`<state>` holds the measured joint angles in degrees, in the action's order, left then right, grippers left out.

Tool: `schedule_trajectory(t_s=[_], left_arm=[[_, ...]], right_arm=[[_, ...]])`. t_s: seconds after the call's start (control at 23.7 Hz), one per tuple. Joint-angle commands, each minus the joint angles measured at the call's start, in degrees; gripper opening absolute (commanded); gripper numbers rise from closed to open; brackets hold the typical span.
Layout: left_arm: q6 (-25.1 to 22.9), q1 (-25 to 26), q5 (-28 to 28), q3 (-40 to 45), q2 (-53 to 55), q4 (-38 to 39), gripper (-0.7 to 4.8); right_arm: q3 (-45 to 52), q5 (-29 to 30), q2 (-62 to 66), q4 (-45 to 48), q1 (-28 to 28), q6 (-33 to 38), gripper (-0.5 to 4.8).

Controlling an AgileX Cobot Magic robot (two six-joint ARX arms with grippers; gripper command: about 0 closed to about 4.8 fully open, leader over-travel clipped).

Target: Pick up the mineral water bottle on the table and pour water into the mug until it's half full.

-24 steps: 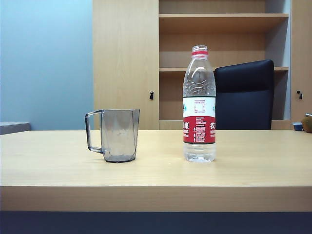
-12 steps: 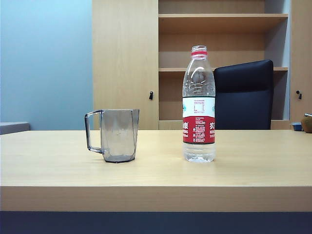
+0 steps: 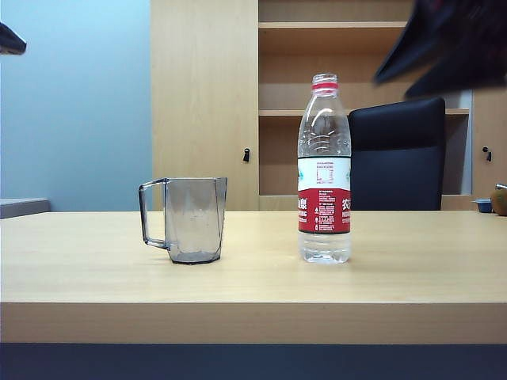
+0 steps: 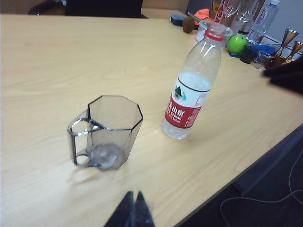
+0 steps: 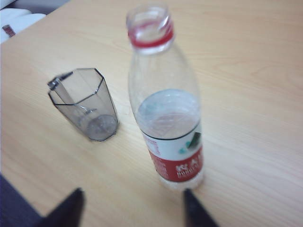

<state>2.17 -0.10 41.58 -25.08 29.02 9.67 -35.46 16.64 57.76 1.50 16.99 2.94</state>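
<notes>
The mineral water bottle (image 3: 324,182) stands upright and uncapped on the table (image 3: 253,317), right of centre. The grey faceted mug (image 3: 184,220) stands to its left with its handle pointing left, and looks empty. I cannot read the water level through the clear plastic. My left gripper (image 4: 134,199) is shut with nothing in it, hovering above the table's front edge, short of the mug (image 4: 106,132) and the bottle (image 4: 191,90). My right gripper (image 5: 132,198) is open, its fingers spread just short of the bottle (image 5: 165,109), with the mug (image 5: 85,104) off to one side. Neither gripper touches anything.
A black chair (image 3: 396,154) and wooden shelving (image 3: 341,71) stand behind the table. The blurred right arm (image 3: 447,43) hangs high at the right, and a tip of the left arm (image 3: 9,39) shows high at the left. A green ball (image 4: 237,43), bottles and cups crowd the far table corner.
Both arms have swung into the exterior view: a blurred dark shape at the upper right and a dark tip at the upper left. The bottle and mug have not moved.
</notes>
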Motion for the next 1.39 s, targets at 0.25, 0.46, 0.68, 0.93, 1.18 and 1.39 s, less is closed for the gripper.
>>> schedule_trajectory(t_s=[0.25, 0.46, 0.68, 0.93, 1.18, 1.39], left_arm=[[-0.04, 0.02, 0.68, -0.35, -6.8, -0.28, -0.05], [-0.02, 0.02, 0.7, -0.35, -8.7, 0.35, -0.05], [-0.04, 0.02, 0.7, -0.35, -8.7, 2.43, -0.05], [-0.22, 0.02, 0.7, -0.35, -8.7, 3.93, -0.05], [-0.22, 0.02, 0.7, -0.35, -8.7, 6.38, -0.05], [-0.24, 0.02, 0.68, -0.33, -8.7, 6.54, -0.05]], right_arm=[[6.29, -9.4, 14.38, 21.49, 5.31, -0.52, 4.55], [6.29, -15.1, 25.33, 34.6, 7.76, -2.71, 4.79], [5.95, -16.92, 35.41, 49.7, 7.74, -2.78, 4.79], [4.59, -16.5, 46.38, 63.21, 7.74, -2.54, 4.79], [0.13, -16.52, 51.36, 64.78, 7.74, -1.77, 4.79], [-3.45, -16.74, 53.55, 64.72, 7.74, -0.81, 4.79]])
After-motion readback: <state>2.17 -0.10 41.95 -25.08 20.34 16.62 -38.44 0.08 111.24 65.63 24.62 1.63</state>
